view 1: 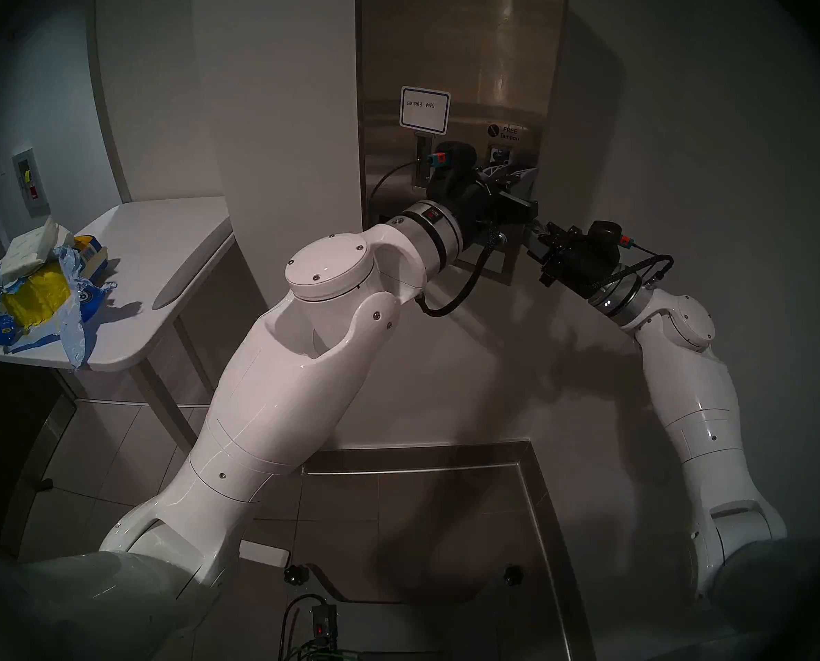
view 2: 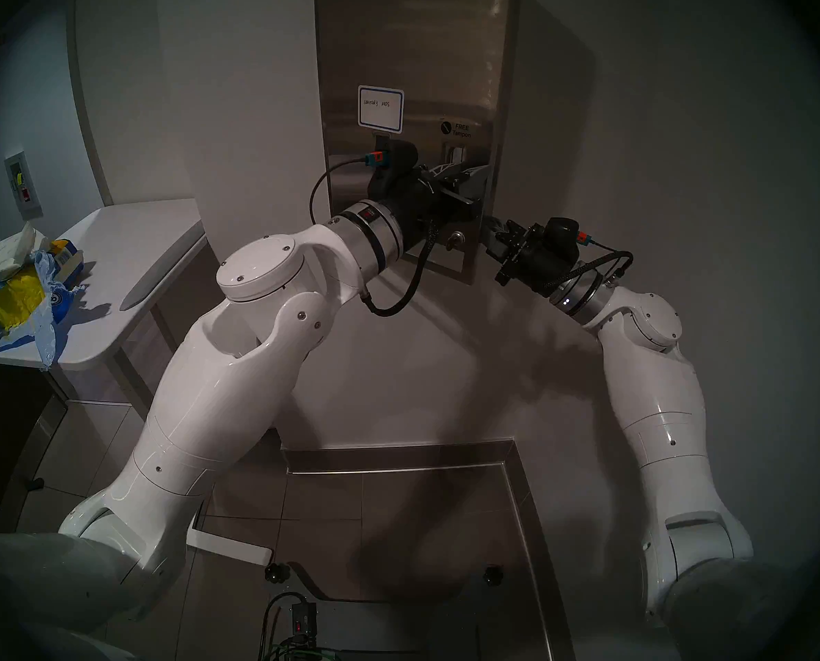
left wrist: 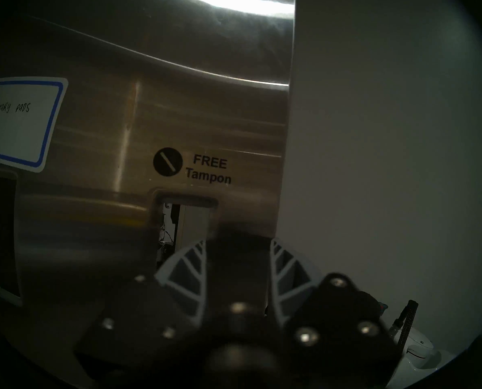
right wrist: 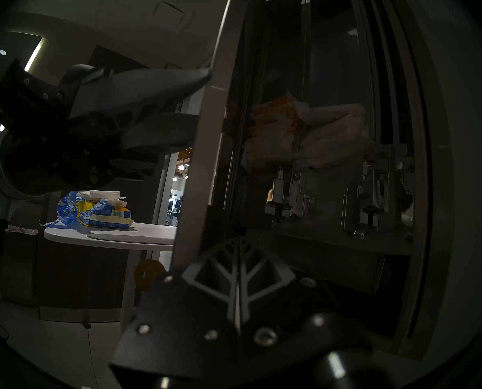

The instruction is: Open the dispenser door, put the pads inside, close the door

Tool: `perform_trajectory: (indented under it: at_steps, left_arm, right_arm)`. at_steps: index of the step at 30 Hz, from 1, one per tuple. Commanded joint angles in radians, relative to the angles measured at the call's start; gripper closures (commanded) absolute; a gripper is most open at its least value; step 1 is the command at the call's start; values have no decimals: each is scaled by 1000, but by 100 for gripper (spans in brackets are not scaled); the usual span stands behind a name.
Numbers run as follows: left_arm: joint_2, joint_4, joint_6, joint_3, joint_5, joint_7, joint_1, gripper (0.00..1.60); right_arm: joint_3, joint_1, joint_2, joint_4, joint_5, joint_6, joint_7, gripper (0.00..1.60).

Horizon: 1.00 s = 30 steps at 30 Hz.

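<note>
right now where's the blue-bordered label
The blue-bordered label is on the steel dispenser door, upper centre of the head views, just above the left tool's wrist camera and left of the "FREE Tampon" print.

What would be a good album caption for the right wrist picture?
Peering past the ajar dispenser door: white pads stacked inside.
</note>
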Motion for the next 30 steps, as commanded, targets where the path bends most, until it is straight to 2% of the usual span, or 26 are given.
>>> perform_trajectory:
  at_steps: [1,9,11,12,15,17,18,20,30]
  left_arm:
    - [-14,-39,-16,-4,-10,-21,-22,160]
    - [-12,-47,-15,-4,-12,-24,-18,160]
    - [-7,-51,-13,-5,-20,-38,-18,137]
    - [-6,-53,-13,-5,-22,-40,-18,114]
    - [-2,-60,-13,-2,-27,-49,-16,98]
    - [-2,-65,-13,1,-28,-49,-15,81]
    - [-3,-67,-12,1,-29,-50,-15,32]
    - [-3,-68,-12,3,-32,-52,-16,4]
    - [-12,-58,-10,15,-31,-47,-23,0]
  right_arm:
    - [4,25,1,-29,9,0,8,160]
    - [5,26,0,-29,8,1,11,160]
    - [5,26,0,-28,8,0,12,160]
    - [5,26,0,-28,8,0,12,160]
    - [6,26,-1,-27,7,1,13,160]
    - [6,26,-1,-27,7,1,14,160]
    - [6,26,-1,-27,7,1,14,160]
    - [7,27,-1,-27,7,1,15,160]
    - [8,26,-2,-28,6,2,15,160]
